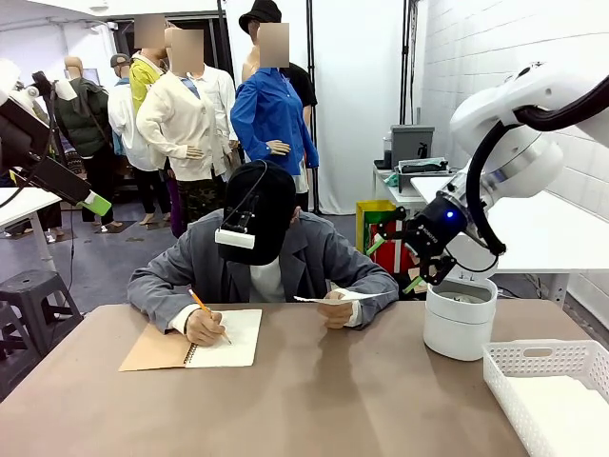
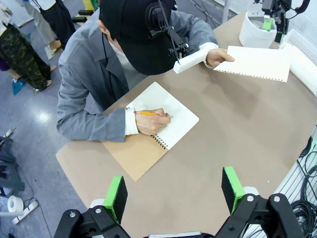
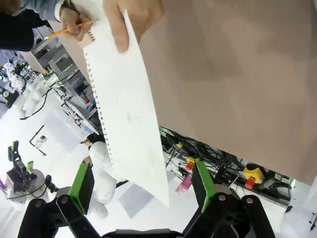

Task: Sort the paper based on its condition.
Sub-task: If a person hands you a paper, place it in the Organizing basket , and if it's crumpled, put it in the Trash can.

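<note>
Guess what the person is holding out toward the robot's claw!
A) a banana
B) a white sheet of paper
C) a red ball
B: the person's hand pinches one edge of a white sheet of paper and holds it out above the table, with the far end reaching toward the open right claw.
</note>
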{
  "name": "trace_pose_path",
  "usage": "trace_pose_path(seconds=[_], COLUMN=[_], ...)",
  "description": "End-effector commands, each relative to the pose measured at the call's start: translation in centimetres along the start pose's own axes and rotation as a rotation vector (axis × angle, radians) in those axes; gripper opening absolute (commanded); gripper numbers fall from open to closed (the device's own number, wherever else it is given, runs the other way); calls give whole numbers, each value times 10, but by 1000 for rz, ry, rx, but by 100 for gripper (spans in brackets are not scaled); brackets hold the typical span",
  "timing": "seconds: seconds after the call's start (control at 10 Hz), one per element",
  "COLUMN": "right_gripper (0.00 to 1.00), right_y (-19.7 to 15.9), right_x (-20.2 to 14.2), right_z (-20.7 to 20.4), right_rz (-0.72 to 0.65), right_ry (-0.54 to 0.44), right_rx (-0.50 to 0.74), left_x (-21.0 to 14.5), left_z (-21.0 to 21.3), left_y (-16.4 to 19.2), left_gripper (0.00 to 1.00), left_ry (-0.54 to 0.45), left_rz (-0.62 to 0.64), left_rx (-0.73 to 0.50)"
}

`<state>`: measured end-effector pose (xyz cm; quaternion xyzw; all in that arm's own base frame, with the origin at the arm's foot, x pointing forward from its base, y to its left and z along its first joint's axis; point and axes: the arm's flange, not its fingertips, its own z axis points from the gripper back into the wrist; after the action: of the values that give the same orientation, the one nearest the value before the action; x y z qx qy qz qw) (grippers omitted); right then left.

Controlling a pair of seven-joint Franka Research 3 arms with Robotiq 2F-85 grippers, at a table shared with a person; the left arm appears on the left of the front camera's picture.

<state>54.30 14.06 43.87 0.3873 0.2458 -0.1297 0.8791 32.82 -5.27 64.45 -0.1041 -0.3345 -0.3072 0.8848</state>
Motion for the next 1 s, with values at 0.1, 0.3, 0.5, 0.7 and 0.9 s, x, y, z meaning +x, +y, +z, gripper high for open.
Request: trace_pose_path(seconds=[0.1,0.3,0.5,0.7,0.9], right_gripper=[100,100,100,100,81], right_y=[-6,-7,-9,-10,-12], right_x=[13,19,22,22,20], right_z=[-30,-48,-66,-69,-67], right_rz=[3,-6,-14,-5,45], right_ry=[4,24,50,65,46], right_rx=[113,149,151,154,139], left_x=[0,0,0,0,0], left_z=[0,0,0,0,0], left_y=[0,0,0,0,0], left_gripper=[100,100,100,100,100], left_ry=[1,1,1,1,1], left_rz=[-3,-3,-3,-3,-3], left_rx=[1,1,1,1,1])
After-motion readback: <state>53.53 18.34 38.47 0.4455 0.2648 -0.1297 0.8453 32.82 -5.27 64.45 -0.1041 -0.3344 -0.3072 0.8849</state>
